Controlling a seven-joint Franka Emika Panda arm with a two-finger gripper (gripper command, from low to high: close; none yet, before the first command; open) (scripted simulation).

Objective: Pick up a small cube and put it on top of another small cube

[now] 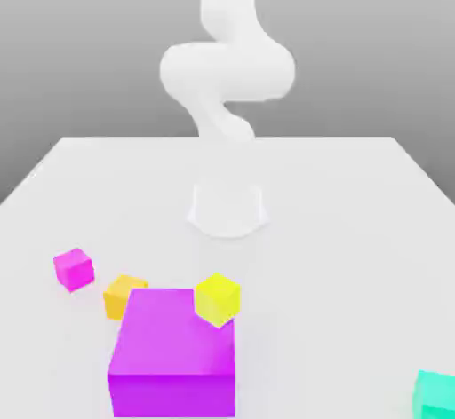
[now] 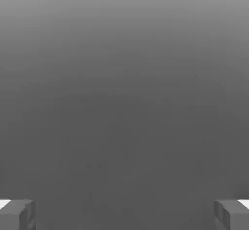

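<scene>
Five cubes lie on the white table (image 1: 355, 195) in the exterior view. The small teal cube (image 1: 437, 395) sits at the near edge, far over on the exterior view's right, cut off by the frame's corner and well apart from all the others. The big purple cube (image 1: 173, 355) stands near the front, left of centre. A yellow cube (image 1: 218, 298) is tilted at its upper right corner, touching or overlapping it; I cannot tell whether it rests on the big one or just behind it. An orange cube (image 1: 123, 295) sits just beside the purple one at its upper left, and a small magenta cube (image 1: 74, 268) lies a little further toward the exterior view's left.

My white arm (image 1: 227, 71) curls up at the far side of the table, above its round base (image 1: 227, 209). In the hand view my fingers (image 2: 17, 214) are spread wide apart with nothing between them, before a plain grey background. My gripper (image 2: 124, 214) is clamped on nothing.
</scene>
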